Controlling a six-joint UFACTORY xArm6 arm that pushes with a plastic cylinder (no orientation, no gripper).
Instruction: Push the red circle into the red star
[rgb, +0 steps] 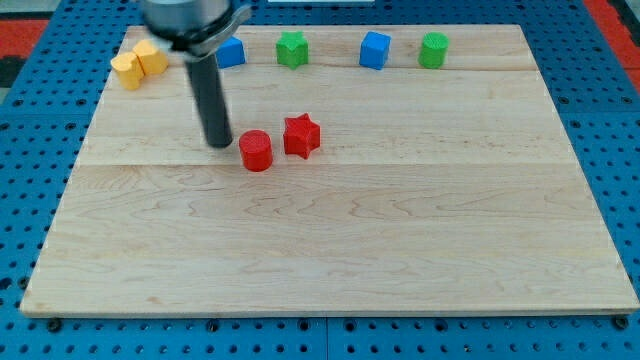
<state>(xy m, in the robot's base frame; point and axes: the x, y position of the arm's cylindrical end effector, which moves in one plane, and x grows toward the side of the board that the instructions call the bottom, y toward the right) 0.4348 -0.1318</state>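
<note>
Since my tip (219, 144) sits just left of the red circle block (256, 151), a slow, straight push rightward suits. The red star block (301, 135) waits close beside it, a bit higher. My end effector shows.

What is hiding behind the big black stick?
My rod covers part of the blue block at the view's top; its hidden side cannot be seen. My tip rests on the board, left of the red circle.

The scene is viewed by one camera only, from above and in front, angled downward; the whole wooden board (330, 250) is framed closely.
</note>
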